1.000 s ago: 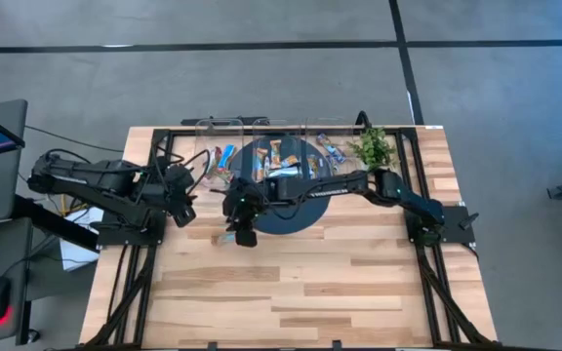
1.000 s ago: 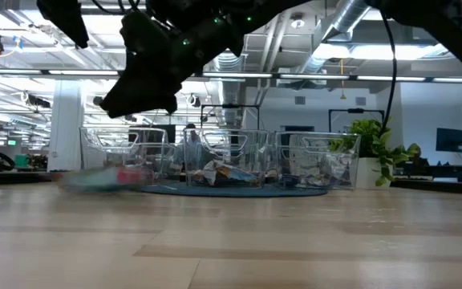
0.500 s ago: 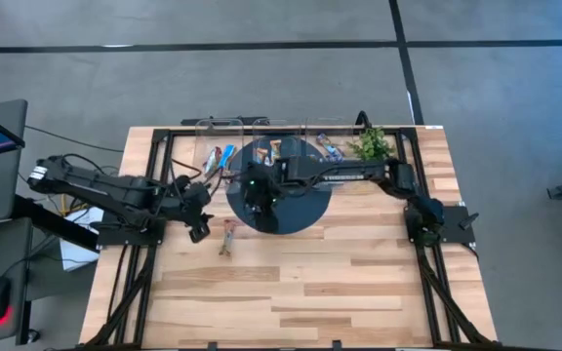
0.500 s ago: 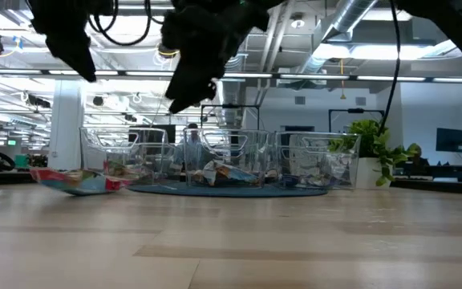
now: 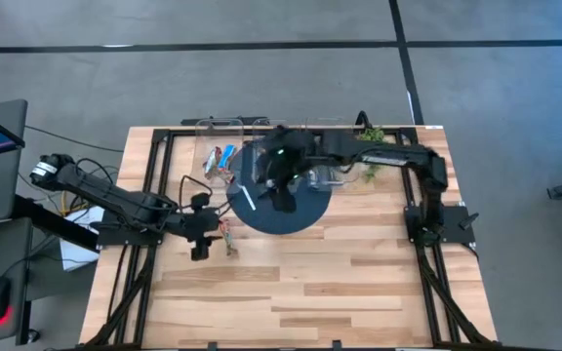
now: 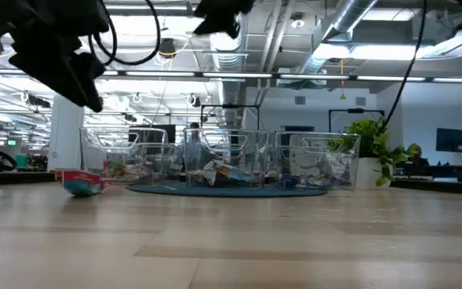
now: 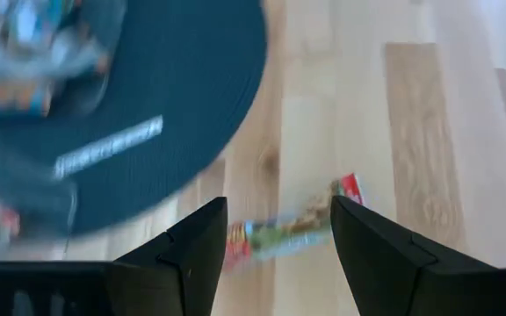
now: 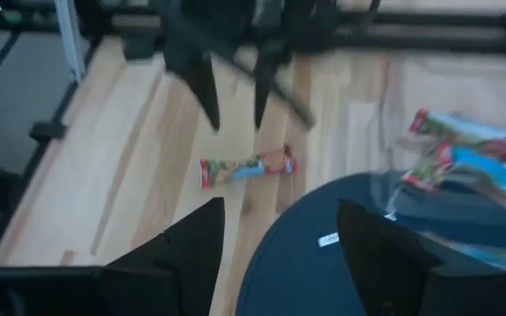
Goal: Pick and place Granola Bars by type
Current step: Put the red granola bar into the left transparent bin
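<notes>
Shiny, light bar [image 5: 228,237] on the desk [image 5: 310,283] looks slippery; my open left gripper [image 7: 271,230] should pinch its middle.

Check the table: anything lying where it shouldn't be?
One granola bar lies loose on the bare wood, off the dark round mat and apart from the clear bins. The open left gripper hovers over it.

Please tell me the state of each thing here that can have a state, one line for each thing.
Left hand: open, empty, above the loose granola bar.
Right hand: open, empty, over the round mat.
Loose granola bar: lying flat on the bare table, beside the mat, not gripped.
Clear bins: upright, with wrapped bars inside.
Round mat: flat on the table.
</notes>
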Controlling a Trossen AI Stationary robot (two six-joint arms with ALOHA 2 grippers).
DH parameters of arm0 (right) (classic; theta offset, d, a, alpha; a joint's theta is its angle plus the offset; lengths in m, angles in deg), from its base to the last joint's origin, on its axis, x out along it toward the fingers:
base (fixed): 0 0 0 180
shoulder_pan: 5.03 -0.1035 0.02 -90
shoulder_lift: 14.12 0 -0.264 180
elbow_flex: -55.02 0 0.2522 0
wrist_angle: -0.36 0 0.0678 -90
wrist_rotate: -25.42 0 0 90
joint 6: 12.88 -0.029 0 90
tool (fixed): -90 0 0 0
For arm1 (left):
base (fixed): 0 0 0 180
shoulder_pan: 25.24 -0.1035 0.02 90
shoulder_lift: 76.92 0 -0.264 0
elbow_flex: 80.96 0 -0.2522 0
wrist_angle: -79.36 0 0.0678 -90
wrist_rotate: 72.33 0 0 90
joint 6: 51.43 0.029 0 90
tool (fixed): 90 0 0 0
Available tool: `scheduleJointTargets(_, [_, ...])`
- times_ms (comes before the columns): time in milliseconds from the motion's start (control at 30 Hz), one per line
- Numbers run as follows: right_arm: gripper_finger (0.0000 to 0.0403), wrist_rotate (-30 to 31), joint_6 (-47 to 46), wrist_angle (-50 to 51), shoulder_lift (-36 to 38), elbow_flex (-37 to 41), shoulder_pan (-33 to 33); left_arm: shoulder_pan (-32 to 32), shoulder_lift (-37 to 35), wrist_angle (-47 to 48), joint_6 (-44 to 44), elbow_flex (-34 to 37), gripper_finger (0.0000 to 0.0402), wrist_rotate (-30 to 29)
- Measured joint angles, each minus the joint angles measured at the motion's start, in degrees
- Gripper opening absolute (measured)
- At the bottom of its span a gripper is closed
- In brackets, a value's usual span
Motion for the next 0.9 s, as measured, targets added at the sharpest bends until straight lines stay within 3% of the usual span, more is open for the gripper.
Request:
scheduleJointTargets(233, [0.0197,0.2,-2.2,0.9,7.9,0.0,0.0,-0.5,0.9,-5.1,17.3,2.9,0.0199,-0.1])
scheduleJointTargets(367, [0.019,1.1,-3.3,1.0,12.6,0.0,-0.6,-2.1,3.8,-6.1,24.7,3.8,0.0199,2.7])
scheduleJointTargets(900, [0.0157,20.3,-10.2,6.7,28.0,0.0,-8.8,-8.4,18.5,-11.2,41.8,4.1,0.0199,12.7])
